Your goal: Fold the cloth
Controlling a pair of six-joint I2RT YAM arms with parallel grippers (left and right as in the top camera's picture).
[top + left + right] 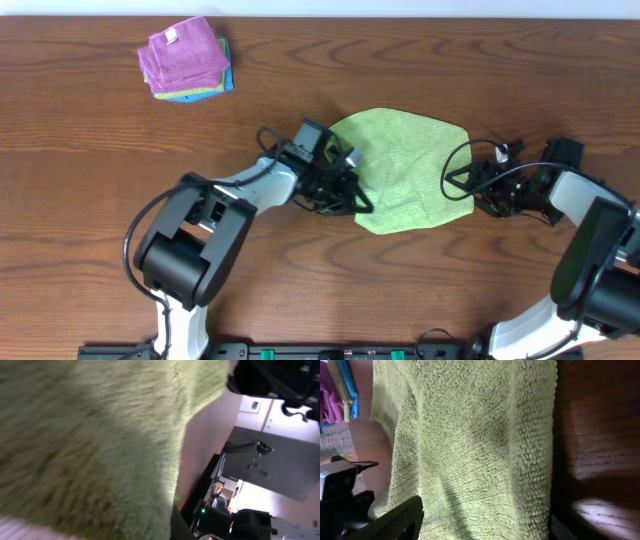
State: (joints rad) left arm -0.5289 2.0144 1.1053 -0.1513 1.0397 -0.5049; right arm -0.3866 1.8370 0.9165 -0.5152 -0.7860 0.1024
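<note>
1. Overhead: the lime-green cloth (410, 165) lies spread on the wooden surface (100, 180), a little right of the middle, between the two arms.
2. Overhead: the left tool (345, 195) sits at the cloth's left edge, low on it, with its fingers closed on the fabric there.
3. Overhead: the right tool (478, 190) is at the cloth's right edge, one finger over the fabric. From here I cannot tell how wide it stands.
4. Overhead: a small pile rests at the far left corner, well apart from the cloth, with a purple cloth (180, 52) on top and a blue cloth (228, 75) showing at its side.
5. Left wrist: green fabric (90, 440) fills most of the view, very close and blurred. A dark fingertip shows at the bottom edge, beside the cloth.
6. Right wrist: the cloth (470, 445) lies flat, its ribbed pile clear, one edge running along bare wood (600, 435).
7. Right wrist: one dark finger (390, 520) shows low on the left, over the fabric. The jaws stand wide and hold nothing.
</note>
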